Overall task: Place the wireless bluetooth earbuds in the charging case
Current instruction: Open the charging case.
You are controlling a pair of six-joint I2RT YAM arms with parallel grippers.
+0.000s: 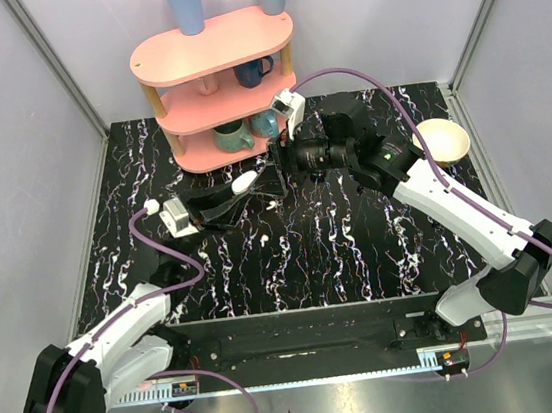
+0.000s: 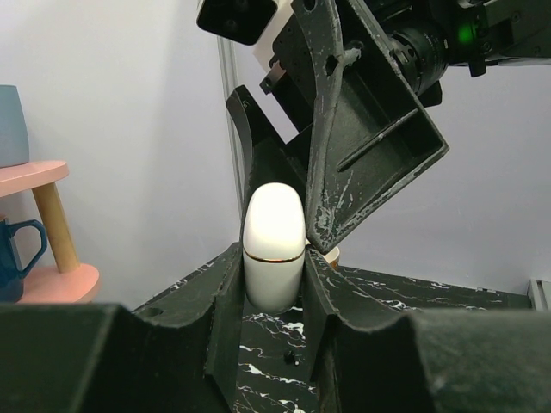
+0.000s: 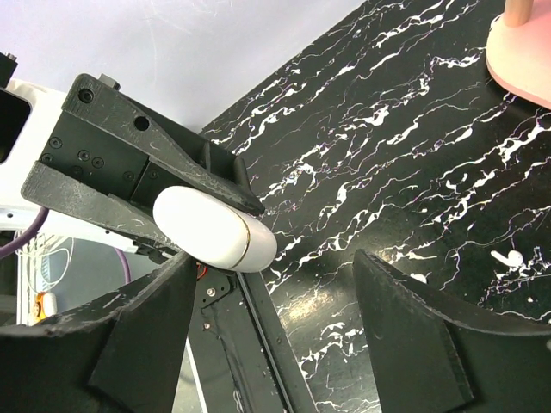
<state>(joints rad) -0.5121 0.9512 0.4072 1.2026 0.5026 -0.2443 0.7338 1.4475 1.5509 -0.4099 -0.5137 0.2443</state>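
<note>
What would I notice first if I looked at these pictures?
Probably the shiny white charging case, pinched in the left tool above the black marbled table, with the open right tool right beside it. Next, the pink shelf at the back, with mugs on it and blue cups on top.

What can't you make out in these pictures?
- Second earbud: right wrist view, mostly hidden behind a finger of the right tool.
- Case base: left wrist view, hidden between the fingers of the left tool.
- Earbuds from above: too small among the table streaks.
</note>
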